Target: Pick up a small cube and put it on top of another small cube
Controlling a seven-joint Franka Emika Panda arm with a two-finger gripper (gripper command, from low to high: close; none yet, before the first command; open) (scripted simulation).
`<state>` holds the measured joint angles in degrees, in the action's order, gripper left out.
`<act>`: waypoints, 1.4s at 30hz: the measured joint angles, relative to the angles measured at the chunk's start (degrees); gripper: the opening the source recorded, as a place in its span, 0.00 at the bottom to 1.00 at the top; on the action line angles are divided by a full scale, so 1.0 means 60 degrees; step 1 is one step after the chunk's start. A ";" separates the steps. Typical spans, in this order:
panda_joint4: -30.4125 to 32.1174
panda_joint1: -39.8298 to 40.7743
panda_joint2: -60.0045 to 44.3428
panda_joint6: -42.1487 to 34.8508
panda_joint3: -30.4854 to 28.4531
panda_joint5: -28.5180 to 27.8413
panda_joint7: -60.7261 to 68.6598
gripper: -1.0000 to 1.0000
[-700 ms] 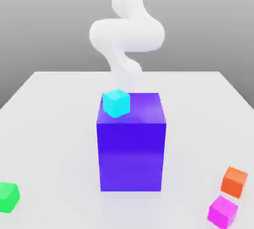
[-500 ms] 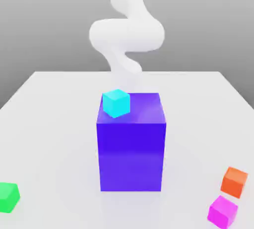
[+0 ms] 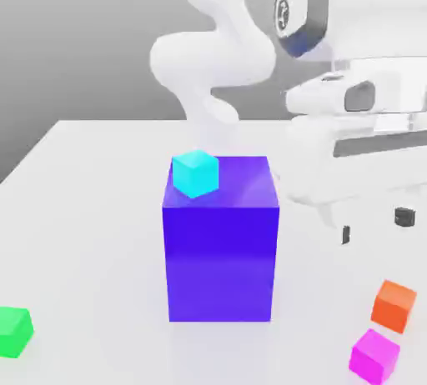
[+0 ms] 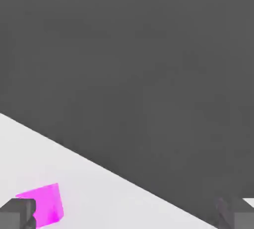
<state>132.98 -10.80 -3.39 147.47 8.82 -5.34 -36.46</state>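
hanging above the table toward the exterior view's right, the gripper has its two dark fingertips standing wide apart with nothing between them. the magenta cube lies on the table below the gripper in the exterior view, resting there on its own, and the gripper is not touching it. in the hand view the same cube shows just beside one of the fingertips, partly covered by it, with the pale table surface around it and a dark area beyond the table's edge. the orange cube also sits below the gripper, on the table, close to the magenta cube, with a narrow strip of table between the two; of this pair, the orange one appears nearer to the tool in the exterior view. off to the exterior view's left of the gripper stands the big blue-violet block, upright on the table. the cyan cube rests on top of that block, near its corner on the side away from the gripper, turned so that one of its upright edges faces the camera. farthest from the tool is the green cube, down at the exterior view's left edge, partly cut off by it. the white arm rises behind the block, and the gripper's white body hangs over the fingertips.
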 joint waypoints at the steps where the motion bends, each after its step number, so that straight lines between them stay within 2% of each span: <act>1: 0.0008 -0.0068 -0.0348 0.0109 0.0035 -0.0054 0.0054 0.50; 7: 0.0050 -0.0488 -0.2438 0.0768 0.0317 -0.0409 0.0355 0.50; 11: -0.0186 -0.0877 -0.3821 0.1705 -0.0034 -0.0771 0.0168 0.50; 12: -0.0256 -0.0971 -0.4144 0.1953 -0.0145 -0.0866 0.0098 0.00; 19: -0.0270 -0.0988 -0.4215 0.2002 -0.0164 -0.0896 0.0075 0.00; 24: 0.0033 -0.0589 -0.2838 0.0934 0.0101 -0.0351 0.0342 0.00; 42: 0.0321 0.3544 -0.1893 0.0207 -0.4157 0.2124 -0.2774 0.00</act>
<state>134.90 10.46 -14.75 148.71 -16.12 7.41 -53.11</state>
